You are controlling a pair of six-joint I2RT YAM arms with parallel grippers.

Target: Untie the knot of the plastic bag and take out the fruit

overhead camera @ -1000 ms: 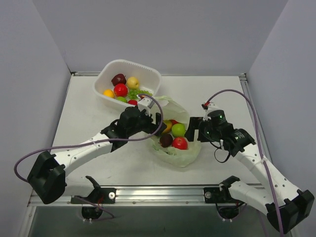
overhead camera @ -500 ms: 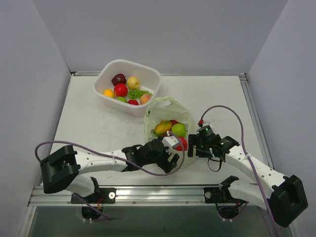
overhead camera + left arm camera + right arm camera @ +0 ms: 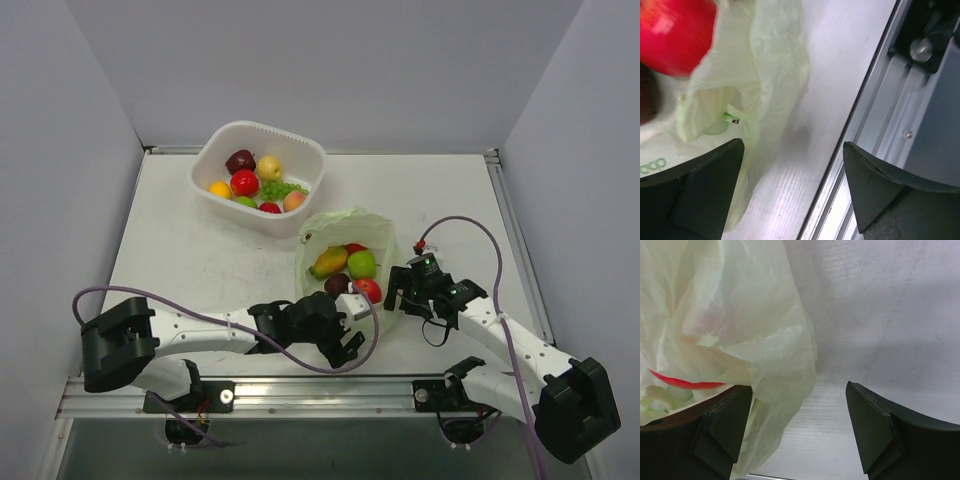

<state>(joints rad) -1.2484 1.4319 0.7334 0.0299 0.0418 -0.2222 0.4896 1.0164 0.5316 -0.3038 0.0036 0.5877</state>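
Plastic bag [image 3: 375, 232], thin, crinkly and pale green, lies open-mouthed close to the front edge of the table [image 3: 180, 250], which runs wide to its left, and holds glossy rounded fruit [image 3: 362, 263]. Left gripper [image 3: 792, 185] at its near side and right gripper [image 3: 800, 435] at its right both stand spread wide, clamping nothing. Film hides most fruit from the wrist cameras; a red apple [image 3: 675, 35] is blurred and cut off.

The plastic bag [image 3: 352, 222] is showing a translucent pale green, with darker green printed lettering [image 3: 652, 166]. Inside it are glowing a red apple [image 3: 368, 289], a light green apple [image 3: 361, 263], a yellow-orange mango [image 3: 329, 262] and a dark maroon piece [image 3: 337, 284]. The desk [image 3: 200, 250] is looking off-white, and the left claw [image 3: 792, 150] and right claw [image 3: 797, 400] are showing matte black.
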